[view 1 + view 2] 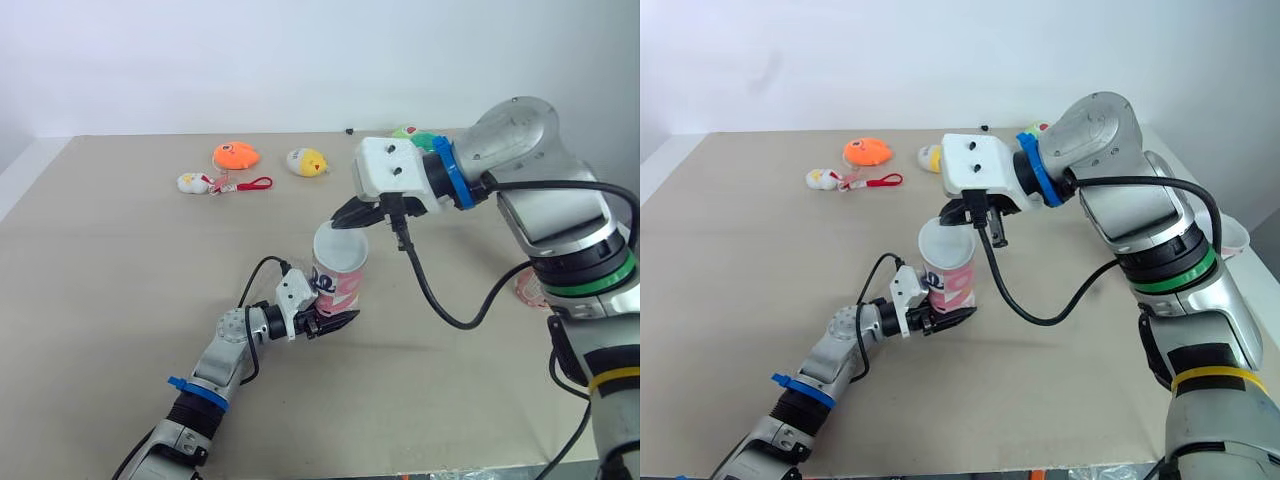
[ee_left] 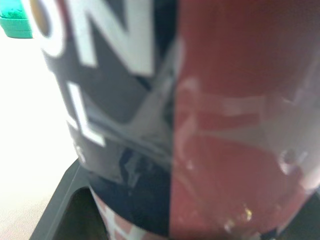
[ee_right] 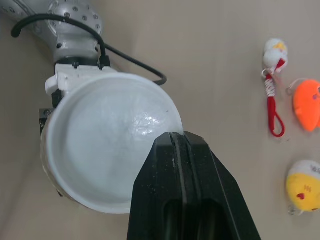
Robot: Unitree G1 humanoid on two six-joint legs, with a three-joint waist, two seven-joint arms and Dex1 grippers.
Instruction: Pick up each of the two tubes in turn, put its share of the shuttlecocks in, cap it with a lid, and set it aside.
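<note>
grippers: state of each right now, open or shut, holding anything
Left gripper: part open, holding the tube.
Right gripper: shut, holding nothing, its tip at the tube's rim.

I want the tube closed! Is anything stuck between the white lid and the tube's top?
Nothing visible is. The white round plastic lid sits on the red-and-navy tube, held upright by the left gripper; the right gripper is at its rim.
</note>
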